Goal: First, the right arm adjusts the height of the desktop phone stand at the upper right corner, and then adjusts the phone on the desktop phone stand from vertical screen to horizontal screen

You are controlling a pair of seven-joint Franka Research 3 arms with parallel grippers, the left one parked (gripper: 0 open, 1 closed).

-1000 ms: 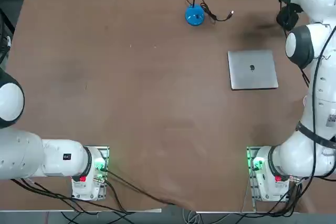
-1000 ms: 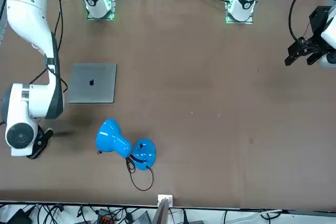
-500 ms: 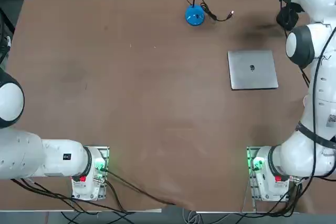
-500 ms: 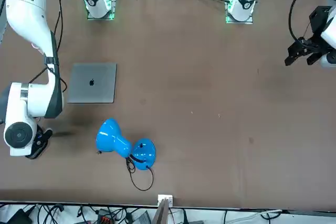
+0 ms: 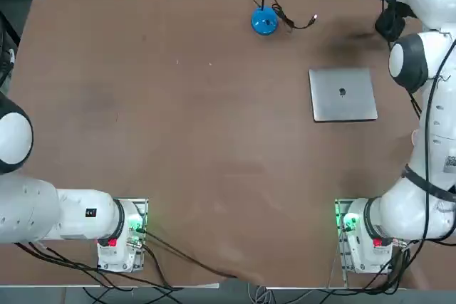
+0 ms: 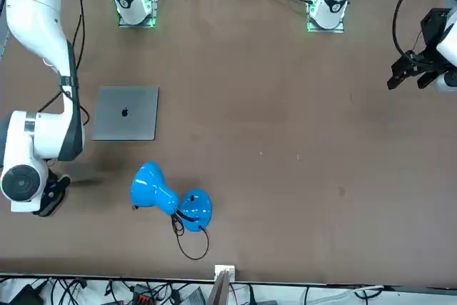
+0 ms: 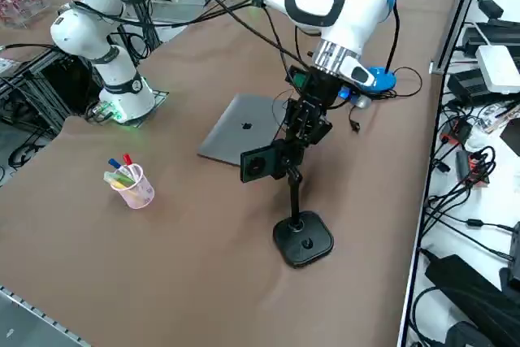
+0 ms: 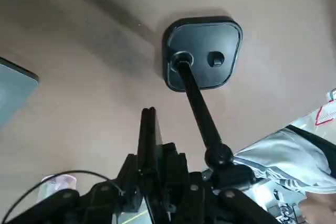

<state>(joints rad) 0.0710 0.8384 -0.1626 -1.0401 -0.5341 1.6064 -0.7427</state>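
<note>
Right gripper (image 7: 286,154) on the phone (image 7: 262,162) stand

We hold the jaws nearly closed on the head of the desktop phone stand (image 7: 302,238); below them its base should stay planted as we turn slowly.

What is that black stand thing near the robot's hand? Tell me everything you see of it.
The desktop phone stand is black, with a flat rounded-square base on the brown table and a thin pole rising at a slant. At its top sits a small black holder plate, which the right gripper is shut on. The silver laptop lies just behind.
</note>
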